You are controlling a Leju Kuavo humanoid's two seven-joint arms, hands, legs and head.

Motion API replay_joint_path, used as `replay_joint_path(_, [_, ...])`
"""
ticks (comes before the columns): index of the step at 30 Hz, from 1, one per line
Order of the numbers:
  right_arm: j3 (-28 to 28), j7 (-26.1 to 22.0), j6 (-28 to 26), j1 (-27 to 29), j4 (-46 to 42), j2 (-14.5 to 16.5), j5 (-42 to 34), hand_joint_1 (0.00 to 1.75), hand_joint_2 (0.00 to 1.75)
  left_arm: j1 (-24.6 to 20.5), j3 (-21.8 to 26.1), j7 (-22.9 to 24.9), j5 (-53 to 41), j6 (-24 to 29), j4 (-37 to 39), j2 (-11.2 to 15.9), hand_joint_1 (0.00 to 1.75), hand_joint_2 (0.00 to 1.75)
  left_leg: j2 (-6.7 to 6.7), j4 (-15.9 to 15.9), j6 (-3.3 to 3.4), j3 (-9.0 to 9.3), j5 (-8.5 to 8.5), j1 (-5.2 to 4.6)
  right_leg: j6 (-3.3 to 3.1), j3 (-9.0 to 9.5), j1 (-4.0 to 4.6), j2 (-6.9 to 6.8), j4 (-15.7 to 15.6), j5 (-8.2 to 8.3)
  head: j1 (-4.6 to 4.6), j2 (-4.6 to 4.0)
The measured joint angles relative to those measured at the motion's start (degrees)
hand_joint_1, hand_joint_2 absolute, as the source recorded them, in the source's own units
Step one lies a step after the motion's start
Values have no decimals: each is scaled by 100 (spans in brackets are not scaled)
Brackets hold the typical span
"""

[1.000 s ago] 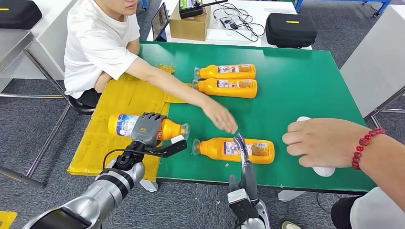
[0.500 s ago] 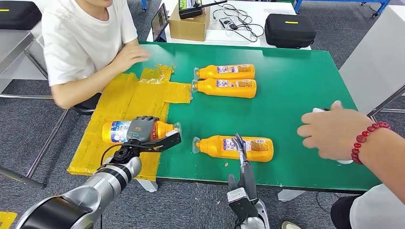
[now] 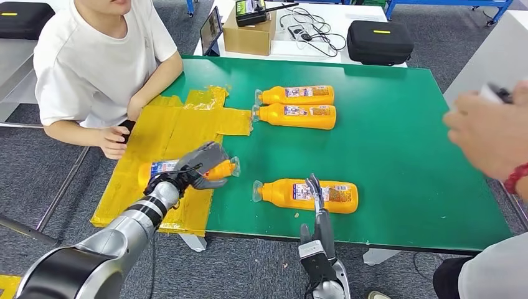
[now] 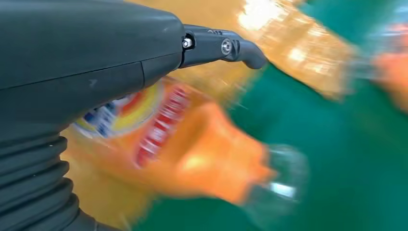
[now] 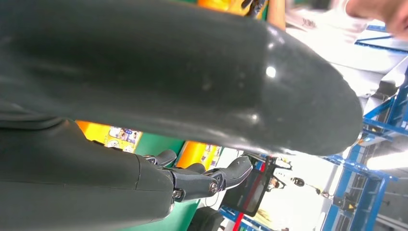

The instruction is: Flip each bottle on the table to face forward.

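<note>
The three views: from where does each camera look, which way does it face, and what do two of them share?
Head view: high on the body, facing forward and down at the table; both arms show.
Left wrist view: behind the left hand, facing the bottle under it.
Right wrist view: behind the right hand, facing across the table.
Shared: head and left wrist views both show the left hand open over the bottle.
</note>
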Motion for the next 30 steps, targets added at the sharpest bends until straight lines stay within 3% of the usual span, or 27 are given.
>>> replay_joint_path(4, [44, 0, -90, -57, 82, -3, -114, 0, 0, 91, 236, -506, 358, -117, -94, -182, 0, 0, 0, 0, 3, -2, 2, -3, 2, 0, -2, 0, 1, 2, -1, 0])
replay_joint_path(9, [81, 0, -120, -80, 155, -8, -140, 0, 0, 199, 298, -694, 431, 21, -219, -335, 0, 0, 2, 0, 3, -7, 2, -2, 2, -8, -1, 0, 2, 3, -1, 0])
replay_joint_path(13, [118, 0, -160, -86, 200, -15, -107, 0, 0, 385, 279, -1310, 671, 783, -484, -414, 0, 175, 8, 0, 2, -22, 2, -1, 2, -26, 0, 2, 3, 3, -1, 0])
replay_joint_path(16, [200, 0, -326, -86, 233, -32, 5, 0, 0, 638, 186, -1738, 1403, 1318, -1086, -513, 0, 175, 8, 1, 2, -33, 2, -1, 2, -34, 0, 1, 3, 3, -1, 0])
replay_joint_path(19, [318, 0, -575, -86, 242, -71, 99, 0, 0, 927, -7, -1828, 2304, 1630, -1962, -580, 0, 175, 9, 1, 3, -41, 2, -1, 2, -42, 0, 1, 2, 2, -1, 0])
replay_joint_path(26, [470, 0, -760, -88, 242, -157, 233, 0, 0, 1317, -366, -1897, 2837, 1876, -3238, -590, 0, 175, 7, 1, 3, -48, 1, -2, 2, -48, -1, 1, 1, 2, -1, 0])
replay_joint_path(30, [501, 32, -807, -88, 242, -184, 290, 0, 175, 1416, -443, -1920, 2894, 1875, -3537, -590, 0, 175, 7, 1, 2, -48, 2, -1, 2, -48, 0, 1, 2, 2, 0, 0])
